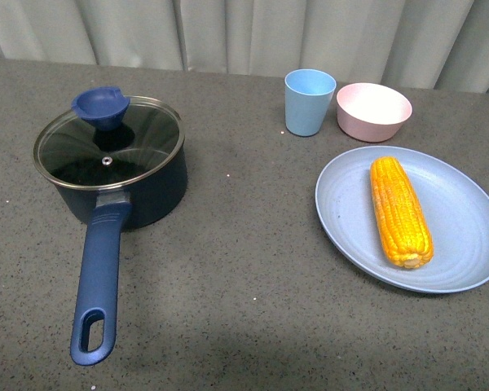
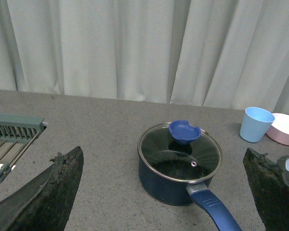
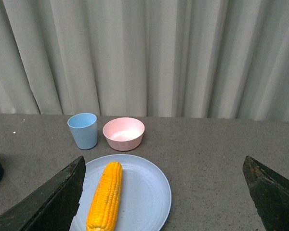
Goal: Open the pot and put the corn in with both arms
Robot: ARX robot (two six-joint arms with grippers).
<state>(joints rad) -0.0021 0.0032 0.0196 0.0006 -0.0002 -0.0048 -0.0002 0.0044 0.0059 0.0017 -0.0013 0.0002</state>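
No words, labels, brand marks or numbers can be read in any view. The pot (image 1: 151,191), corn (image 1: 400,212), cup (image 1: 309,103), bowl (image 1: 373,112) and plate (image 1: 350,213) all show plain surfaces with no legible print on them.

Bright, even light, soft shadows, faint glare on the glass lid (image 1: 143,134).

Dark, rough, wedge-shaped gripper fingers (image 2: 43,197)
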